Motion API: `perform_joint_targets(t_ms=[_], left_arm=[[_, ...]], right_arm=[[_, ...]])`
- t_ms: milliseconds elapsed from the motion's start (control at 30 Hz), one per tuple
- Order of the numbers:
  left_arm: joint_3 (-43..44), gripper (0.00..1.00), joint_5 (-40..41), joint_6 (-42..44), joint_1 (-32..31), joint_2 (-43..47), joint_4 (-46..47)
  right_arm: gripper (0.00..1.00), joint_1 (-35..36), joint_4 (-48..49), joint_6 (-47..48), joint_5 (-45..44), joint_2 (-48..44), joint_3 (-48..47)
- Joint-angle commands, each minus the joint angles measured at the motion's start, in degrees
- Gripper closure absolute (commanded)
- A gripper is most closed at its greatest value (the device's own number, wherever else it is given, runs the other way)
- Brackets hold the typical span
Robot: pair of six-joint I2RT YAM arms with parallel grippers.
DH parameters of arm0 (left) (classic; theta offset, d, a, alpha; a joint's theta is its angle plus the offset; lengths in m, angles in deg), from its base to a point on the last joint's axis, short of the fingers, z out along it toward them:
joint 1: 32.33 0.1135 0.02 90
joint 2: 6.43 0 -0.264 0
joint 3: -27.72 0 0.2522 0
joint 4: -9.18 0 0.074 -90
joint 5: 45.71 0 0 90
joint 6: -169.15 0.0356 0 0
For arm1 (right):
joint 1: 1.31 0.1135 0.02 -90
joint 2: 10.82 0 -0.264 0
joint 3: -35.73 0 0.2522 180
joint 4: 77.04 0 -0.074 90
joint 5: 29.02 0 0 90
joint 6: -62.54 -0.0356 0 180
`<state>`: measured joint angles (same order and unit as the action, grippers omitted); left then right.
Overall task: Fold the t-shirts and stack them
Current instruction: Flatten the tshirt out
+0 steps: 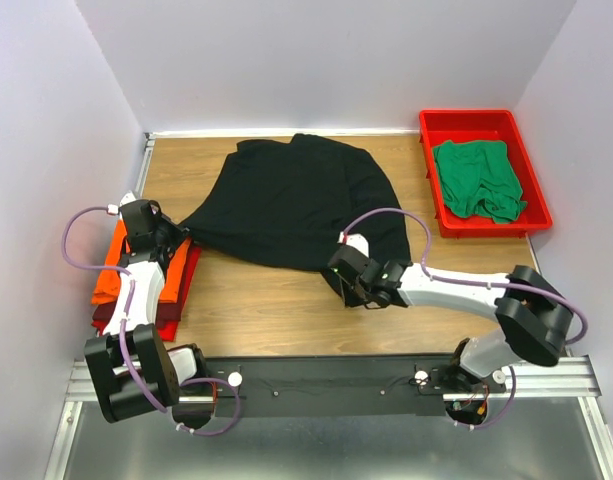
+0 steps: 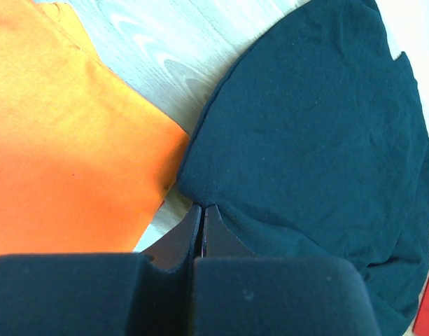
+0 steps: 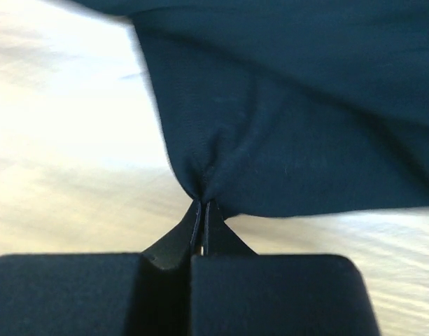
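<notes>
The large black t-shirt (image 1: pixel 296 200) lies spread on the wooden table. My left gripper (image 1: pixel 178 226) is shut on its left corner (image 2: pixel 200 196), just beside the folded orange t-shirt (image 1: pixel 126 270). That orange shirt lies on a folded dark red t-shirt (image 1: pixel 176 300) at the left edge and also shows in the left wrist view (image 2: pixel 60 154). My right gripper (image 1: pixel 348 282) is shut on the black shirt's near right corner (image 3: pixel 207 185). The green t-shirt (image 1: pixel 478 178) lies crumpled in the red tray.
The rigid red plastic tray (image 1: pixel 536 190) stands at the back right of the table. White walls close in the table on the left, back and right. The bare wood (image 1: pixel 266 310) runs along the near side, in front of the black shirt.
</notes>
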<state>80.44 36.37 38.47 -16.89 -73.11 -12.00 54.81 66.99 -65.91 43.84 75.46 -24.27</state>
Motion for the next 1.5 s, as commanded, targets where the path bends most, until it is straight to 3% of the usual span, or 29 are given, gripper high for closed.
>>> perform_joint_targets(t_ms=[0, 400, 667, 833, 1167, 1233, 1267, 1400, 1467], left_arm=[[1.91, 1.00, -1.04, 1.31, 0.55, -0.56, 0.48], [2.17, 1.00, -1.66, 2.28, 0.55, -0.91, -0.05], [2.44, 1.00, -2.01, 2.28, 0.55, -0.91, -0.40], [2.61, 1.00, -2.01, 2.37, 0.55, -0.56, -0.49], [4.10, 1.00, 1.77, 2.19, 0.55, 1.28, -2.86], [4.28, 1.00, 1.77, 2.10, 0.55, 1.72, -2.95], [4.37, 1.00, 1.68, 2.02, 0.55, 1.72, -2.78], [4.37, 1.00, 0.72, 1.66, 0.56, 1.64, -2.69], [3.93, 1.00, 0.54, 1.49, 0.55, 2.07, -2.51]], right_arm=[[1.00, 1.10, -3.62, 1.81, 14.47, -4.27, -3.42], [1.00, 1.71, -1.07, 2.77, 32.08, 1.96, -9.48], [1.00, 1.80, -4.76, 1.20, 31.30, -8.73, 0.34], [1.00, 1.80, -7.40, -3.72, 29.63, -17.36, 12.11], [0.92, 1.80, -14.42, -11.72, 19.09, -30.11, 14.51], [0.83, 1.72, -16.44, -14.34, 13.24, -31.87, 13.72], [0.64, 1.71, -18.46, -15.50, 10.67, -32.22, 12.50], [0.36, 1.54, -20.93, -22.26, -2.43, -35.03, 11.17], [0.36, -0.47, -20.94, -24.82, -7.62, -35.48, 10.91]])
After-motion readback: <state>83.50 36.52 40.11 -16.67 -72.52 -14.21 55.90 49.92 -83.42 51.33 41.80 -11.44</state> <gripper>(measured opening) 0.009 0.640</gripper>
